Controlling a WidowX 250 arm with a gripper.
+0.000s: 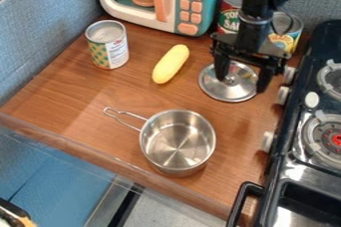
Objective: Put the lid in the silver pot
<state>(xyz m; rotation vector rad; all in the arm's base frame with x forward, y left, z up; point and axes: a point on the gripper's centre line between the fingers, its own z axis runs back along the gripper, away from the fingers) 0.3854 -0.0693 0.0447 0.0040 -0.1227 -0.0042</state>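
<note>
The black gripper hangs over the silver lid at the right of the wooden counter. Its two fingers are apart, one on each side of the lid's knob, and the gripper is open. The lid lies flat with its knob up. Nearer the front edge stands the silver pot, upright and uncovered, its wire handle pointing to the upper left. Inside the pot only its bare metal bottom shows.
A yellow corn-like toy lies left of the lid, with a can farther left. Behind are a toy microwave and two more cans. A black stove borders the right side.
</note>
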